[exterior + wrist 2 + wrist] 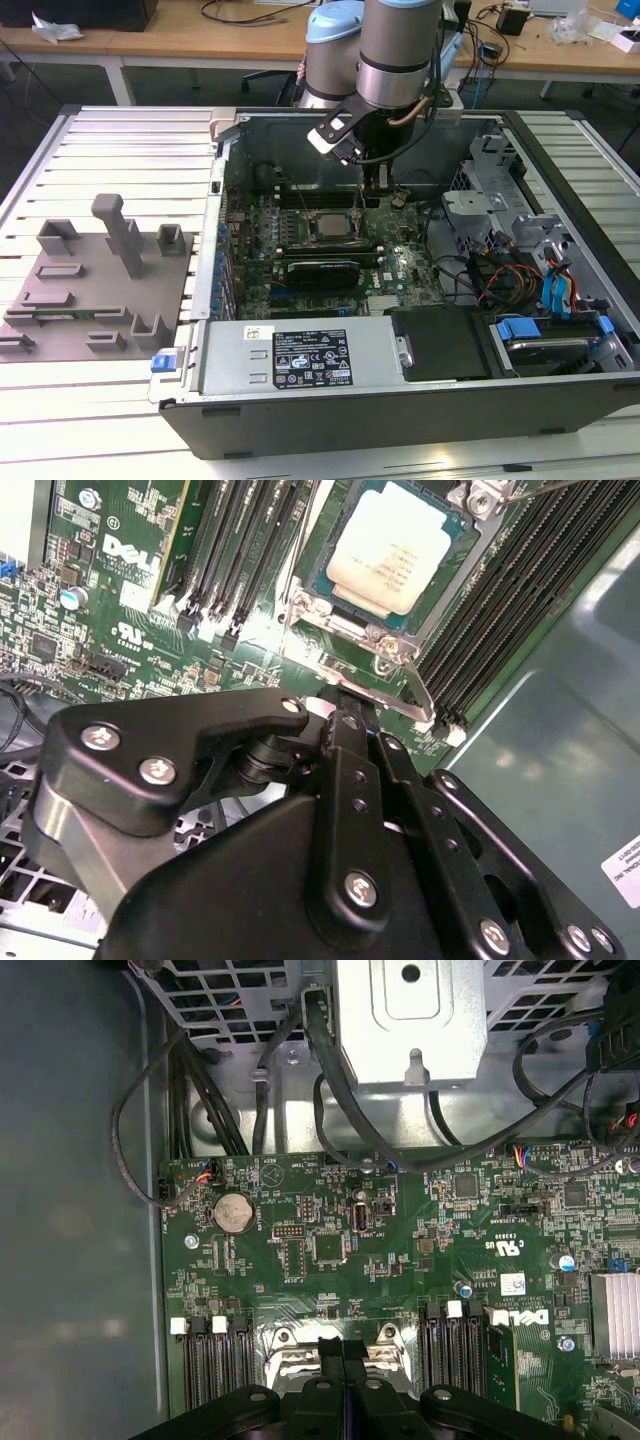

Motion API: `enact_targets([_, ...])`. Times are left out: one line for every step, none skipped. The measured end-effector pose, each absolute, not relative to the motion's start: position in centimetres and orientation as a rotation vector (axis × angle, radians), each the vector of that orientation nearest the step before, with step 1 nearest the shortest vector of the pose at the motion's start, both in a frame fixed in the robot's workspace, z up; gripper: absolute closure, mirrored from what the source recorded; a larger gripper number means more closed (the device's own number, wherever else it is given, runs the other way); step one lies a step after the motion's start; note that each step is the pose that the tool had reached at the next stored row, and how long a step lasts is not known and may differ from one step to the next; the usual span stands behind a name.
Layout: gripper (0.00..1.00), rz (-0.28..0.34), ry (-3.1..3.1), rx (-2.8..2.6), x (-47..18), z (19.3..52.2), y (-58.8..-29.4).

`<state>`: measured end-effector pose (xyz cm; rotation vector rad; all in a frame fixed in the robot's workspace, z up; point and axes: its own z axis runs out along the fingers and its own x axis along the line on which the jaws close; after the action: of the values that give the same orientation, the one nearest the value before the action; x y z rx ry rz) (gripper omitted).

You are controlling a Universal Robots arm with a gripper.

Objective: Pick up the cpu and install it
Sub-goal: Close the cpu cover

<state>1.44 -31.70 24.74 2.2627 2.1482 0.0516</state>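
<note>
My black gripper [340, 698] has its fingers pressed together, pinching nothing. The small square silvery-grey cpu [395, 555] lies flat in the socket of the green motherboard [130, 600], near my fingertips but apart. In the exterior view it sits mid-frame, just lower left of them.

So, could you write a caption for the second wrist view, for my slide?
The cpu sits in the motherboard socket; the gripper hangs just beside it, fingers shut.
</note>
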Motion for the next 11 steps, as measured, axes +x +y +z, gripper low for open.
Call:
enact_targets([0.89,0.052,2.148,2.263,1.35,24.74,-31.7])
enact_targets([0.89,0.052,2.148,2.263,1.32,24.74,-31.7])
enact_targets([0.89,0.052,2.148,2.263,1.25,24.74,-31.7])
enact_targets([0.89,0.052,2.148,2.263,1.09,24.74,-31.7])
enact_targets([0.89,0.052,2.148,2.263,1.05,24.74,-31.7])
enact_targets([0.89,0.052,2.148,2.263,1.04,24.74,-31.7])
enact_targets([0.89,0.052,2.148,2.262,1.04,24.74,-31.7])
enact_targets([0.89,0.052,2.148,2.263,1.03,24.74,-31.7])
enact_targets([0.89,0.052,2.148,2.263,1.02,24.74,-31.7])
enact_targets([0.89,0.052,2.148,2.263,1.02,24.74,-31.7])
enact_targets([0.89,0.052,2.148,2.263,1.0,24.74,-31.7])
